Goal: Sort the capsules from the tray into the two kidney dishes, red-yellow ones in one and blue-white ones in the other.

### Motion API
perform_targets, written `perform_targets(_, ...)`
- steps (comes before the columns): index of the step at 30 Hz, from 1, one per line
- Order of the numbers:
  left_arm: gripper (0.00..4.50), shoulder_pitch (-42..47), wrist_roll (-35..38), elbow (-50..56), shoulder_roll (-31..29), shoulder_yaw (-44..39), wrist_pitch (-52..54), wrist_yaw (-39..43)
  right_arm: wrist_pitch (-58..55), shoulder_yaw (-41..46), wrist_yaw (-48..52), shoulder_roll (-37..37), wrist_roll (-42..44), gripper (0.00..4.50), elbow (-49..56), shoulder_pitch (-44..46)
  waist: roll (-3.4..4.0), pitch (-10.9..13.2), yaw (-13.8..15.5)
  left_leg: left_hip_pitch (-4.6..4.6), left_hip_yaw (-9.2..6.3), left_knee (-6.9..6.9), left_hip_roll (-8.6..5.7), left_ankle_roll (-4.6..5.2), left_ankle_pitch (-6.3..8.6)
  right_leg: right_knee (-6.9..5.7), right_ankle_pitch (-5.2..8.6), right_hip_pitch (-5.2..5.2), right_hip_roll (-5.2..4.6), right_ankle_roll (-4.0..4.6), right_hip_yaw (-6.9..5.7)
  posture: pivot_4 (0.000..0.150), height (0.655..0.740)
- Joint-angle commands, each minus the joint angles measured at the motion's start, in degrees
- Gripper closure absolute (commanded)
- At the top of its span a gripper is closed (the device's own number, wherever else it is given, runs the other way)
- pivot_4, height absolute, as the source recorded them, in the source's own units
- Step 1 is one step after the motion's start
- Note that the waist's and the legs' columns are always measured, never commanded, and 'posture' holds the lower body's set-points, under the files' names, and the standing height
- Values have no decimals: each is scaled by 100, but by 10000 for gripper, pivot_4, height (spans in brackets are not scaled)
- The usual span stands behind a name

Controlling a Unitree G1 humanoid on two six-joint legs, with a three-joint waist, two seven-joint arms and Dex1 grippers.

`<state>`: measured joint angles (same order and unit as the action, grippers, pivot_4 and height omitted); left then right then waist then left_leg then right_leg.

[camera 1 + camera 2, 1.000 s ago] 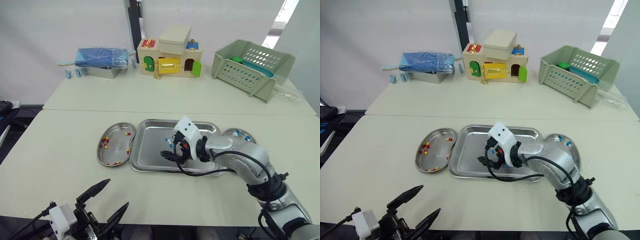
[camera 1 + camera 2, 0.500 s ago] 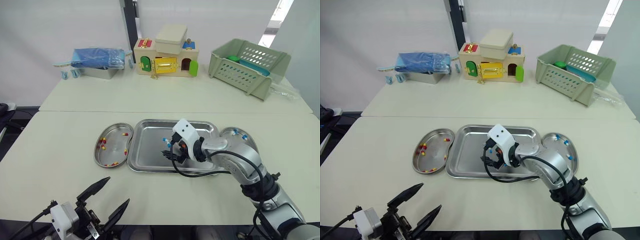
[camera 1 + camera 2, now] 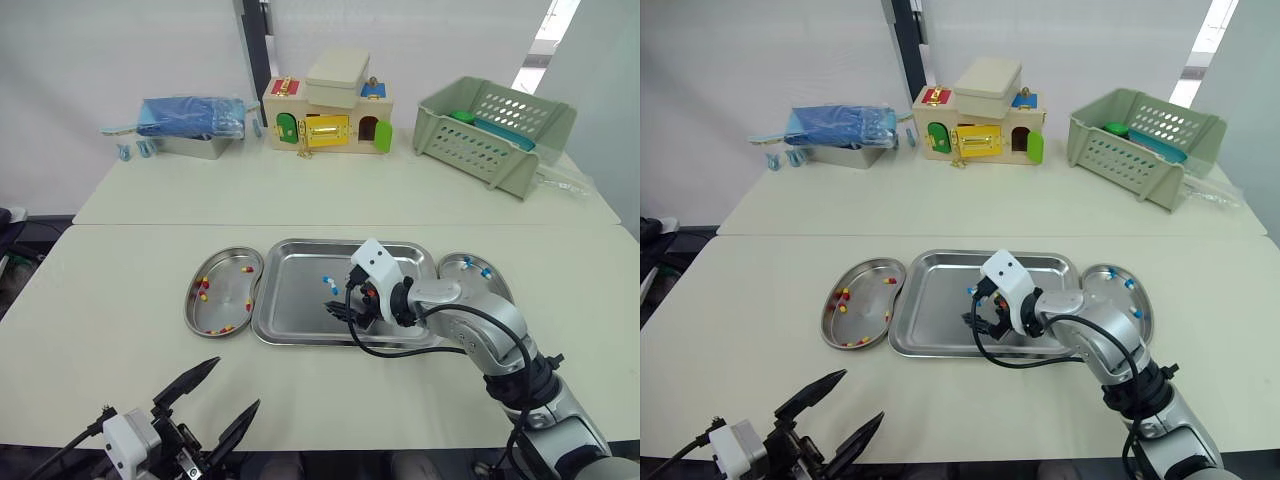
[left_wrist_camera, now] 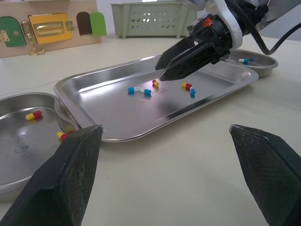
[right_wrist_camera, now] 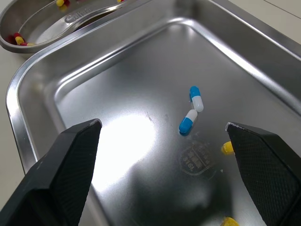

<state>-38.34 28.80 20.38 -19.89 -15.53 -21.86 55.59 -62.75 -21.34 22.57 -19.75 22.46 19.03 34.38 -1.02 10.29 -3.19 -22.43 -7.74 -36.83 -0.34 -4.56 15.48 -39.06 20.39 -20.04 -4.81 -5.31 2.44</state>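
Observation:
A steel tray (image 3: pixel 290 335) lies mid-table between two kidney dishes. The left dish (image 3: pixel 190 300) holds several red-yellow capsules (image 3: pixel 203 291). The right dish (image 3: pixel 497 283) holds blue-white capsules (image 3: pixel 483 271). My right gripper (image 3: pixel 335 308) hovers open just above the tray floor, nothing between its fingers. Just beyond its tips lie two blue-white capsules (image 5: pixel 196 99), (image 5: pixel 187 121), with a red-yellow capsule (image 5: pixel 227 148) beside them. My left gripper (image 3: pixel 235 385) hangs open at the table's near edge, short of the tray. The left wrist view shows the right gripper (image 4: pixel 160 70) pointing down at the capsules (image 4: pixel 146 91).
At the table's far side stand a blue bag on a metal box (image 3: pixel 190 118), a wooden toy house (image 3: pixel 328 115) and a green basket (image 3: pixel 495 130). Bare tabletop lies on the tray's near side.
The head camera has shifted a little. My right gripper stays open over the same spot of the tray, and my left gripper has not moved.

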Motion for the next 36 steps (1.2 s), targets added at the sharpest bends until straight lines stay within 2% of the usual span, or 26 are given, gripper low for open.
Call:
perform_targets(1, 215, -47, -10, 105, 10, 48, -155, -59, 93, 122, 30, 96, -45, 0, 199, 74, 0, 0, 0, 0, 0, 0, 0, 0, 0, 0, 0, 0, 0, 0, 0, 1500, 7400)
perform_targets(10, 215, 157, 18, -69, -23, 23, -218, -70, 80, 45, 50, 225, -175, 0, 50, 168, 0, 0, -2, 0, 0, 0, 0, 0, 0, 0, 0, -2, 0, 0, 0, 1500, 7400)
perform_targets(13, 0, 184, 27, -72, -37, 61, -214, -68, 33, 41, 1, 289, -227, 6136, 6, 197, 0, 0, -1, -1, -1, 0, 0, 0, 0, 0, 0, -2, 0, 0, 0, 1500, 7400)
perform_targets(15, 0, 201, 29, -101, -48, 75, -217, -46, 9, 56, -58, 371, -271, 12830, -63, 214, 0, 0, -2, -1, 0, 0, 0, 0, 0, 0, 0, -2, 0, 0, 0, 1500, 7400)
perform_targets(36, 0, 177, 10, -76, -33, 120, -199, -185, 404, -250, -92, 759, -949, 12830, -818, 224, 2, 1, -7, -1, 0, 1, 0, -1, 0, -1, 0, -7, 1, 0, 1, 1500, 7400)
